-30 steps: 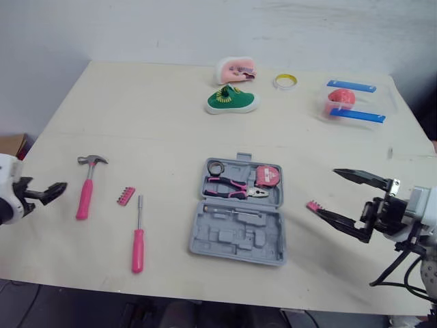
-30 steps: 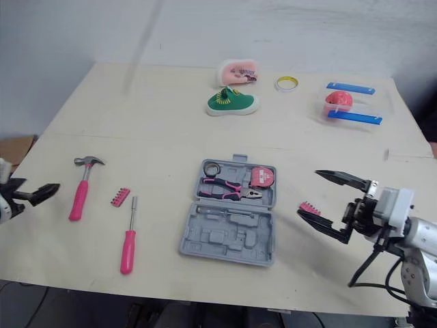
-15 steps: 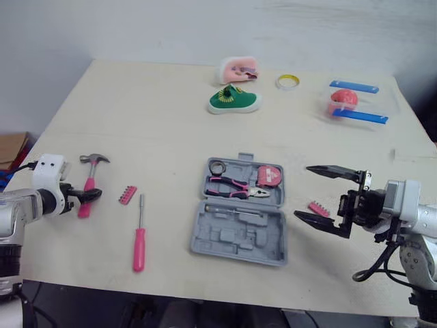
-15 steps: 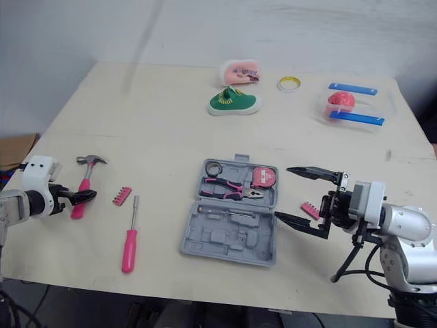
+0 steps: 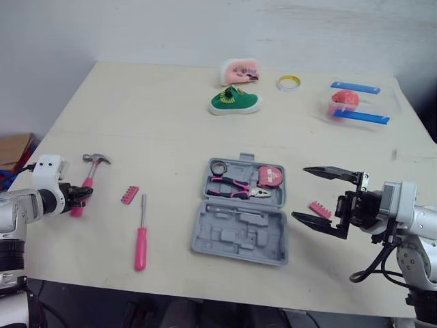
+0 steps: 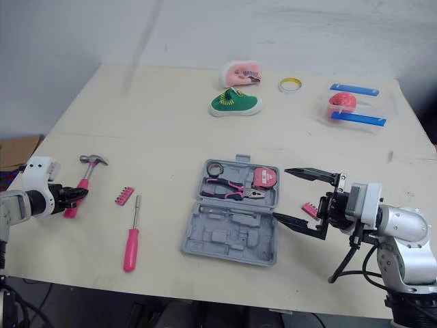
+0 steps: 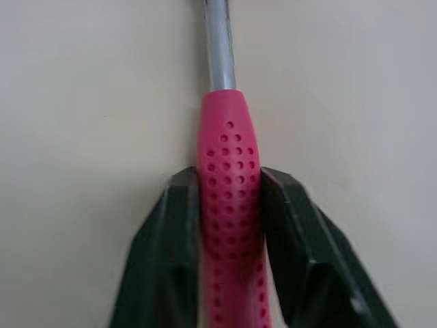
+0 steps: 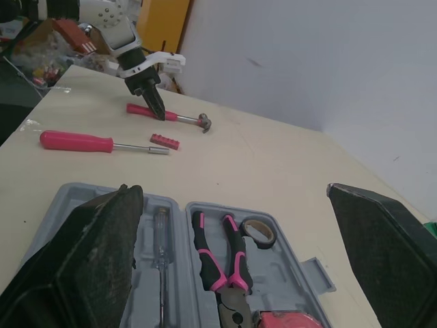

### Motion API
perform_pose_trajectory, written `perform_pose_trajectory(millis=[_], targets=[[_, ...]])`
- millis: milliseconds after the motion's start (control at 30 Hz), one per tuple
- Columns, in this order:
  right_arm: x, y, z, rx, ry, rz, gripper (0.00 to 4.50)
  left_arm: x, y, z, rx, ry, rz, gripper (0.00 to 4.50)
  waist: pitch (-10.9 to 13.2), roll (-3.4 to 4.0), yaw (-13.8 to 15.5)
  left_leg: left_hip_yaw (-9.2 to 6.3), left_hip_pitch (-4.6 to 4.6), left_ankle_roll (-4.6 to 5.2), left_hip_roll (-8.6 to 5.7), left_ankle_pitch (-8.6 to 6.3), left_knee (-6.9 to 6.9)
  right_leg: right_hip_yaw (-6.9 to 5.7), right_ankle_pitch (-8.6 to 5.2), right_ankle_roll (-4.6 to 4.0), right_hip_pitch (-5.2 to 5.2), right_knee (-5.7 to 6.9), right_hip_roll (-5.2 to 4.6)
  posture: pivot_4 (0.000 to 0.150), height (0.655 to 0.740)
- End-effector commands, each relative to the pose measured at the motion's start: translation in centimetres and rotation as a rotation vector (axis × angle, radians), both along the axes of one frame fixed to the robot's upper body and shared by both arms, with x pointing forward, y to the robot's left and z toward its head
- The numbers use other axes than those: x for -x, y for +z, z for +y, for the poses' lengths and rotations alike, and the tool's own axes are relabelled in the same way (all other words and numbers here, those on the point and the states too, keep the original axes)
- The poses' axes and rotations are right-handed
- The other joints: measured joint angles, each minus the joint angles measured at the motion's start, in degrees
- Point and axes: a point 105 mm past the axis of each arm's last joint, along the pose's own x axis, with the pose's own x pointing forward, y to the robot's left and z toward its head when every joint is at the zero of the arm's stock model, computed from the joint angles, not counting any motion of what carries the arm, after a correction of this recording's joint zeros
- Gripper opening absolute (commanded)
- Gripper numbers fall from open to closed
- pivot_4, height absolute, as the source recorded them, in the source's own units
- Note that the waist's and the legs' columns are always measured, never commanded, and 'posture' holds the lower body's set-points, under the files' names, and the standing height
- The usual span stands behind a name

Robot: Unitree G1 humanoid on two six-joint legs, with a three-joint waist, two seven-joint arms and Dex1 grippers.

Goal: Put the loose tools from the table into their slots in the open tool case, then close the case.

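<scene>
Left wrist view has the left gripper (image 7: 229,181) clenched on the dotted pink handle of the hammer (image 7: 227,147), which lies on the table (image 5: 157,130) at the left edge of the left eye frame. In the lower left a pink bit strip (image 5: 129,195) and a pink-handled screwdriver (image 5: 141,232) lie loose, well apart from the open grey tool case (image 5: 239,236) at lower centre, whose far half holds pliers (image 5: 239,186) and a tape measure (image 5: 272,176). At lower right the right gripper (image 5: 300,193) hangs empty, fingers spread wide, just beside the case, with a second pink bit strip (image 5: 319,209) seen between them.
</scene>
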Motion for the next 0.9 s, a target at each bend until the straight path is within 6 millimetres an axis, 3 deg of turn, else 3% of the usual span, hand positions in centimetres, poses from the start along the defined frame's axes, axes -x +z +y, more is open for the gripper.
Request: perform_pose_trajectory(millis=[33,133,233,333,400,500,667,900], targets=[[0.3,0.6,0.0,-0.006,0.002,-0.043,4.50,0.4,-1.9,-0.4,0.073,0.000,0.026,0.50,0.00,0.01,-0.01,0.00,0.00,0.00,0.00,0.00,0.00,0.00,0.00,0.00,0.00,-0.01,0.00,0.150,0.7400],[0.3,0.4,-0.2,0.001,-0.008,-0.041,4.50,-1.2,2.6,-1.2,0.111,-0.064,-0.276,0.50,-0.01,0.04,0.33,0.00,0.00,0.00,0.00,0.00,0.03,-0.01,0.00,0.00,0.00,0.00,0.00,0.150,0.7400],[0.2,0.4,-0.8,0.011,-0.028,-0.040,4.50,-0.7,7.3,-2.8,0.044,-0.227,-0.509,0.50,0.23,-0.40,0.91,-0.07,-0.10,-0.01,0.00,0.00,0.10,-0.08,0.00,0.00,-0.04,-0.03,0.00,0.150,0.7400],[0.2,0.3,-1.0,0.014,-0.036,-0.035,4.50,-0.1,8.4,-3.3,0.010,-0.274,-0.541,0.50,0.31,-0.78,1.07,-0.16,-0.23,-0.01,0.01,0.00,0.11,-0.18,0.00,0.00,-0.05,-0.05,0.00,0.150,0.7400],[0.4,0.2,-1.0,0.012,-0.029,-0.034,4.50,0.6,9.8,-4.9,-0.012,-0.398,-0.595,0.50,0.31,-0.78,1.04,-0.12,-0.25,0.04,0.00,-0.04,0.14,-0.15,0.02,0.03,-0.03,-0.13,-0.01,0.150,0.7400],[0.8,-0.5,-1.4,0.041,-0.013,-0.003,4.50,2.8,12.1,-9.9,-0.181,-0.796,-0.729,0.50,0.32,-0.78,1.01,-0.13,-0.25,0.05,0.00,-0.05,0.10,-0.16,0.02,0.02,-0.03,-0.15,-0.01,0.150,0.7400],[1.1,-1.0,-2.9,0.089,-0.044,0.022,4.50,4.5,10.8,-17.8,-0.151,-1.209,-0.677,0.50,0.36,-0.72,1.31,-0.13,-0.19,0.08,-0.04,-0.06,0.16,-0.16,0.02,0.03,0.12,-0.43,-0.02,0.150,0.7400],[3.1,-1.8,-5.5,0.126,-0.128,0.119,4.50,7.1,8.3,-24.0,-0.082,-1.533,-0.481,0.50,0.47,-0.61,1.07,-0.06,-0.25,0.13,0.01,-0.09,0.07,-0.05,0.02,0.04,0.07,-0.25,0.18,0.150,0.7400]])
